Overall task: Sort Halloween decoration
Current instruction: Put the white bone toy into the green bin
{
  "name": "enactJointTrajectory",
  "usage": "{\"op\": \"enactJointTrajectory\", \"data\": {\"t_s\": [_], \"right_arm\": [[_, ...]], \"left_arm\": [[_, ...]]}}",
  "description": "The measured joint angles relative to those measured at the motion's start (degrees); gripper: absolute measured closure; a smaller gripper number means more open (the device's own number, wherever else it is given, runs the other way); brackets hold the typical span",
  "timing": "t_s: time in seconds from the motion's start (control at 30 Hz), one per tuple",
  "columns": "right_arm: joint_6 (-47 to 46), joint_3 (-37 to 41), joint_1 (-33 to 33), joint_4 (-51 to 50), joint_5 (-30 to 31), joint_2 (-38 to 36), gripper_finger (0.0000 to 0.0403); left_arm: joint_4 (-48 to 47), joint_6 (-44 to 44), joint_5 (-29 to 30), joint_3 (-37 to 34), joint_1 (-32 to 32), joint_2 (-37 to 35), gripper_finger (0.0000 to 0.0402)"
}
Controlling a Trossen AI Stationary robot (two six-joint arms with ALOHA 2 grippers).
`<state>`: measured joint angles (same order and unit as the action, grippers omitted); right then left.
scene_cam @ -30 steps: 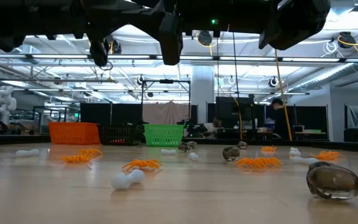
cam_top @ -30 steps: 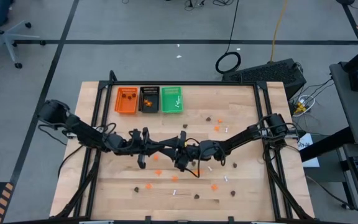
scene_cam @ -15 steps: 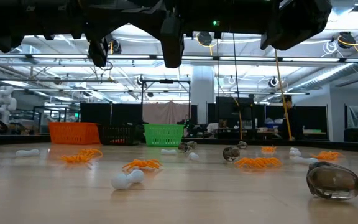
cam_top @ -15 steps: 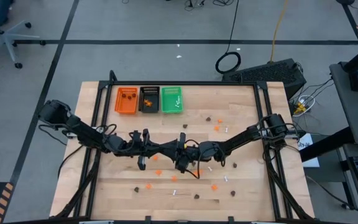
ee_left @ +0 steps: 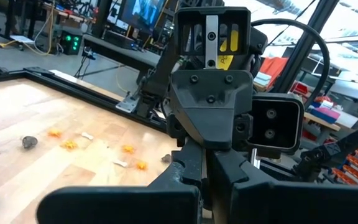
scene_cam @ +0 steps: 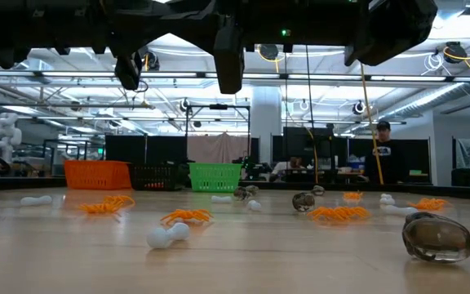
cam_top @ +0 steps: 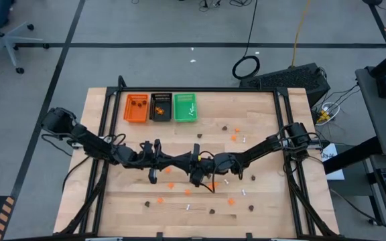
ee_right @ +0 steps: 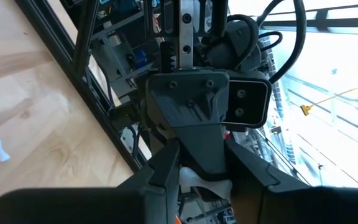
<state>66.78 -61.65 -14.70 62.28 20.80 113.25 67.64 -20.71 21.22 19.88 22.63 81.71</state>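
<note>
Left end effector (cam_top: 154, 175): centre of high view, fingers together, nothing seen held.
Right end effector (cam_top: 194, 179): beside it; opening and load unclear.
Trinkets (cam_top: 232, 200): scattered lower centre of bench (cam_top: 267, 114).
Trays (cam_top: 159, 107): upper left.
Advice: check the grip, then lift.

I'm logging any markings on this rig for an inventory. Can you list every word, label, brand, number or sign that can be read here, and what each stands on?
No text can be read in any view.
Yellow sticker on the arm in the left wrist view: too blurred to read.
Monitor in the room behind: its picture shows no readable words.
Orange tray, black tray, green tray: no labels visible.
</note>
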Motion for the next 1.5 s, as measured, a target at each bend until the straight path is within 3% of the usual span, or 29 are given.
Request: {"op": "enactJointTrajectory", "data": {"t_s": [0.67, 1.17, 1.5], "right_arm": [[0.35, -0.02, -1.25, -0.57, -0.54, 0.0, 0.0315], [0.31, -0.02, -2.02, -1.21, 0.49, 0.0, 0.0319], [-1.23, -0.16, -2.11, -4.86, 2.38, -0.39, 0.0398]], "left_arm": [[-1.1, 1.57, -8.21, 0.0, -0.09, 0.04, 0.0394], [-1.86, 1.71, -12.16, 0.0, 0.06, 0.01, 0.0241], [-17.02, -0.2, -17.02, -3.01, 0.32, -6.97, 0.0226]]}}
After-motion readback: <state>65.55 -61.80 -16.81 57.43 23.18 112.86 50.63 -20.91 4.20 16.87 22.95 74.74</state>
